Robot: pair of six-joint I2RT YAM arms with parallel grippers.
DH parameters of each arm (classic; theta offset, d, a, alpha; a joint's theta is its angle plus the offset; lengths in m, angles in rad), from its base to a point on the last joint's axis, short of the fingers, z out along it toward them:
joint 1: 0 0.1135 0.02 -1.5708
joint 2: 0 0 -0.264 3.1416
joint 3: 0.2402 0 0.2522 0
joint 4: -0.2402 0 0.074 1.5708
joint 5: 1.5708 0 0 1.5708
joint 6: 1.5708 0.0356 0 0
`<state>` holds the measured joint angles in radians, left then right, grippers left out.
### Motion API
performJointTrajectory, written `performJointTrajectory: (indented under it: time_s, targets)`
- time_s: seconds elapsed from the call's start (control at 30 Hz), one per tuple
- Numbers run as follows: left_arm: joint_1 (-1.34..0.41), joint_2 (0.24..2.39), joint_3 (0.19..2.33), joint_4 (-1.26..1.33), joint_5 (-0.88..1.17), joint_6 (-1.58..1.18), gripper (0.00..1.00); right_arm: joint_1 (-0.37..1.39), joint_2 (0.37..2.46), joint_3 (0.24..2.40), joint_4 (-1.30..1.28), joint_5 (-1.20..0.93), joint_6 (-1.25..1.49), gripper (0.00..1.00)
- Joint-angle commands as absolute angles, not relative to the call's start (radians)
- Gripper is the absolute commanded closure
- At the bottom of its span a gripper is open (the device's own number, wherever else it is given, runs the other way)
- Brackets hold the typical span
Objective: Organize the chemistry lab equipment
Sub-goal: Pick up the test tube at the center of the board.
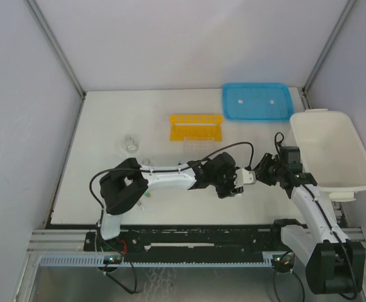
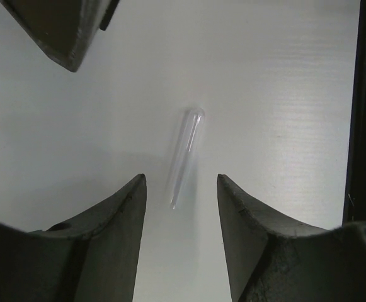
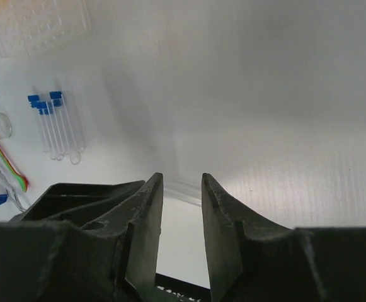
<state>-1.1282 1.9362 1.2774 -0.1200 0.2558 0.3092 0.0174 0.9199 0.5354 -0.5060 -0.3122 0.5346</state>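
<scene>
Left pincer (image 2: 181, 207) spread above one clear tube (image 2: 184, 154), right pincer (image 3: 181, 201) parted, empty

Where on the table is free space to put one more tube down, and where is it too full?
Free: the table strip behind the yellow rack, left of the blue lid; also the far-left corner beyond the glass vessels. Crowded: the near middle, where the left gripper hovers over a clear tube close to the right gripper.

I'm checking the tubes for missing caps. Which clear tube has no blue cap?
The bare tube lying alone between the left gripper's open fingers; the tubes lying side by side wear blue caps.
</scene>
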Motion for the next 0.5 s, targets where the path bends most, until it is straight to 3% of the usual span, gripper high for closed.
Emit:
performJointTrajectory:
  time_s: [0.0,0.47]
  targets:
    - [-1.116,1.986,1.376,-0.193,0.341,0.382,0.47,0.006,0.917,0.557,-0.468,-0.337,0.513,0.69]
    - [-1.102,2.043,1.378,-0.169,0.34,0.364,0.5,-0.006,0.914,0.557,-0.472,-0.338,0.511,0.69]
